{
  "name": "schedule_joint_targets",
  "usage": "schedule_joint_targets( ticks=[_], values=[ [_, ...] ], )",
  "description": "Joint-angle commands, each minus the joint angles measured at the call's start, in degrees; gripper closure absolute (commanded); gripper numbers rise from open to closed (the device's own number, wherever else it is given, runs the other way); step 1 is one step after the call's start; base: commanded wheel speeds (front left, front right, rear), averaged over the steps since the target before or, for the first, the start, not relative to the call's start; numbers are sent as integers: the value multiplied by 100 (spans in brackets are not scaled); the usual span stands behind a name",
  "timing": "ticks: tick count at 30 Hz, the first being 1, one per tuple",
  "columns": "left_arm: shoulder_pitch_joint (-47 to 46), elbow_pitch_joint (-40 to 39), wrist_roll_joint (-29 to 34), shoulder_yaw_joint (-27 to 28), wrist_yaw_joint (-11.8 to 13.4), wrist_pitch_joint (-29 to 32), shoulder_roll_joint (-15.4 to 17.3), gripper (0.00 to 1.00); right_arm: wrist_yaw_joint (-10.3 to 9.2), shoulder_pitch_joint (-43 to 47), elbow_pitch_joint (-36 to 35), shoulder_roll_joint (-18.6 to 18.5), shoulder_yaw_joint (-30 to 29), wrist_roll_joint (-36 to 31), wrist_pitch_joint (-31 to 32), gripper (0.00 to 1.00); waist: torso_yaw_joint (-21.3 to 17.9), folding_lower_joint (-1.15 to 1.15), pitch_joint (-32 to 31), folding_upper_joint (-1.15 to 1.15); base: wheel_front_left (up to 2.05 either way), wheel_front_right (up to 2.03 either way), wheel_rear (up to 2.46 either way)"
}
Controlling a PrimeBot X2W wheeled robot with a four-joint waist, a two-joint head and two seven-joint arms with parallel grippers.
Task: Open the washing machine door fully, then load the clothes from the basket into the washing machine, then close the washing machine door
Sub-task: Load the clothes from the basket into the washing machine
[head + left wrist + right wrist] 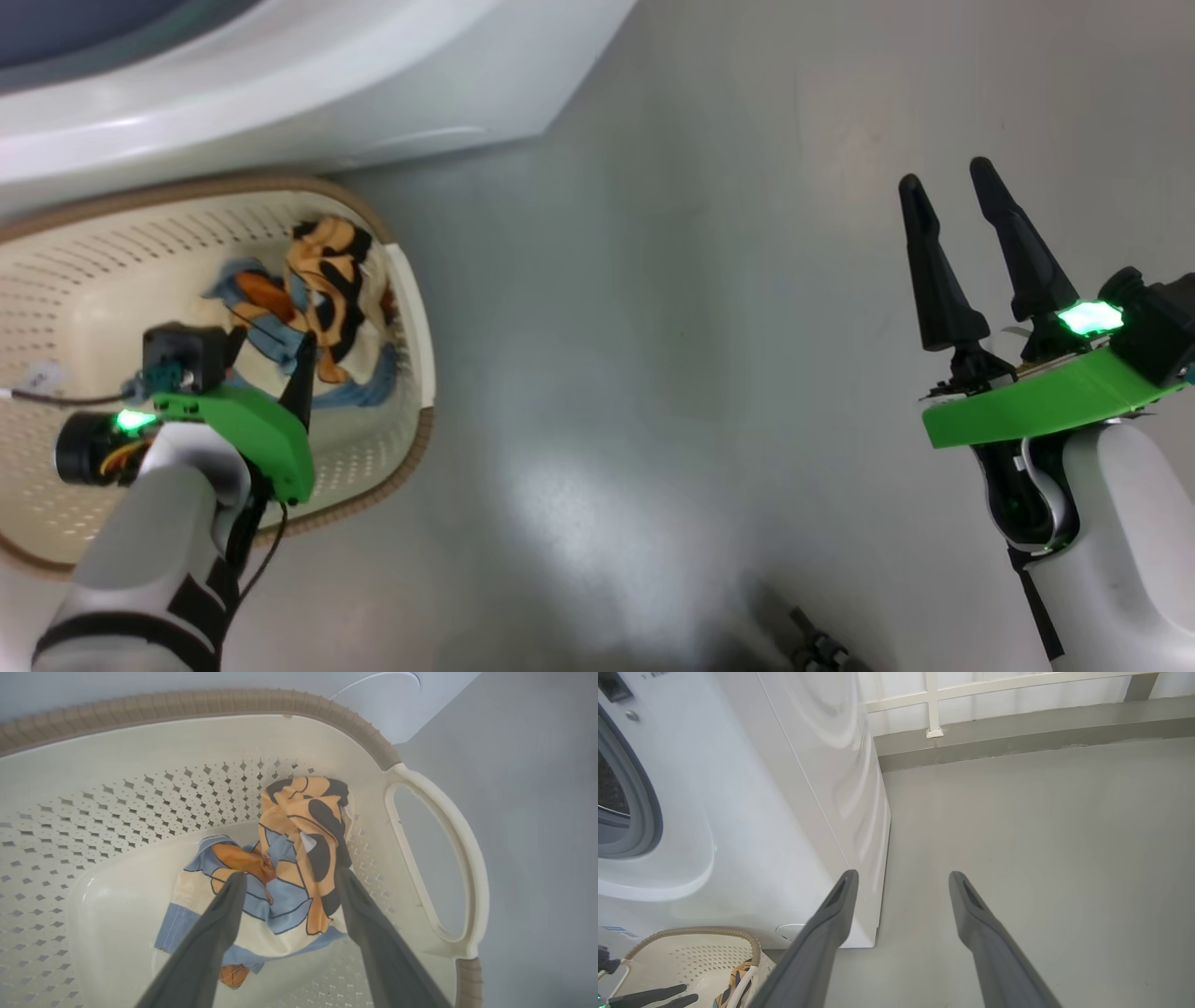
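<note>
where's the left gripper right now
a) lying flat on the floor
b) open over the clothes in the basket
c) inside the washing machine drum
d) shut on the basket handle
b: in the left wrist view the left gripper stands open, its two fingers spread over the printed clothes that lie in the basket.

The basket (411, 308) ran off the head view's left edge; the left gripper (290, 875) hid part of the clothes (299, 826); the label (614, 928) was unreadable.
</note>
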Motion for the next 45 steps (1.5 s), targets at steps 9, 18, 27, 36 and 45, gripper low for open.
schedule_joint_targets(
  ticks=[9,18,27,36,45],
  values=[
    [-465,384,-451,-579,-8,-37,331,0,9,5,-193,11,243,38,-27,0,-257,0,442,0,0,0,0],
    [-707,582,-1065,-1308,-9,64,466,0,9,3,-248,-32,428,32,-27,0,-371,0,554,0,0,0,0],
    [-790,630,-1760,-1843,-9,225,528,100,9,123,-322,-137,515,10,-27,0,-409,0,481,0,0,0,0],
    [-723,631,-2329,-2246,-9,243,550,100,9,222,-287,-195,534,-1,-27,0,-419,0,275,0,0,0,0],
    [-693,568,-2829,-2353,-9,57,562,100,9,281,-246,-200,437,-5,-27,0,-243,0,-4,0,0,0,0]
  ],
)
